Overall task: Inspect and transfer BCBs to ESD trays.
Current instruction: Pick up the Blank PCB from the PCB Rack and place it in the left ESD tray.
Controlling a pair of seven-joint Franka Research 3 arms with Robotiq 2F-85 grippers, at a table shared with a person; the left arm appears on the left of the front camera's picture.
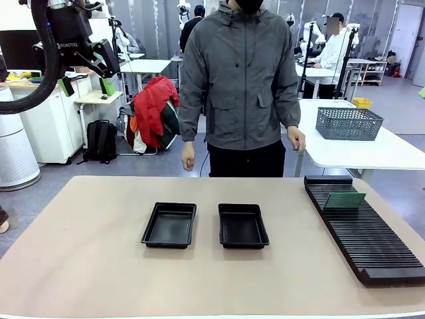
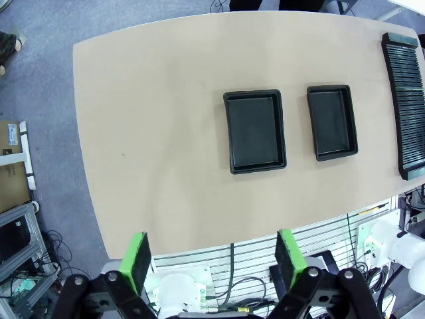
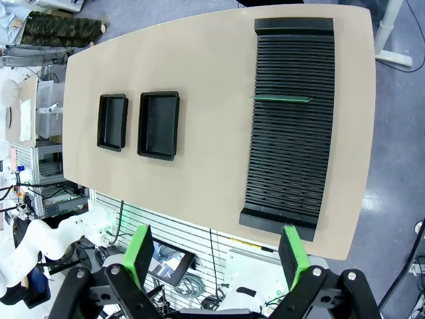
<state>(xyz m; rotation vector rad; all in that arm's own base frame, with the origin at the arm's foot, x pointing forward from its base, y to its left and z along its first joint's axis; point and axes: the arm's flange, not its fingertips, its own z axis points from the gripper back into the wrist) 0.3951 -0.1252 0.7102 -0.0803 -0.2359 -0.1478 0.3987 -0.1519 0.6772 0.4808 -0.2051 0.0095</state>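
Left wrist view: left end effector (image 2: 212,251) wide, empty, high above table (image 2: 166,100)

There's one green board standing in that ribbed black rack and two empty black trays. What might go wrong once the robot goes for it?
The thin green circuit board stands on edge in a slot of the long black ribbed rack; the open right gripper, high above, might pinch it askew or tip it.
The shallow black plastic tray nearer the rack and its twin sit close together, so a board lowered off-centre might catch a raised rim.
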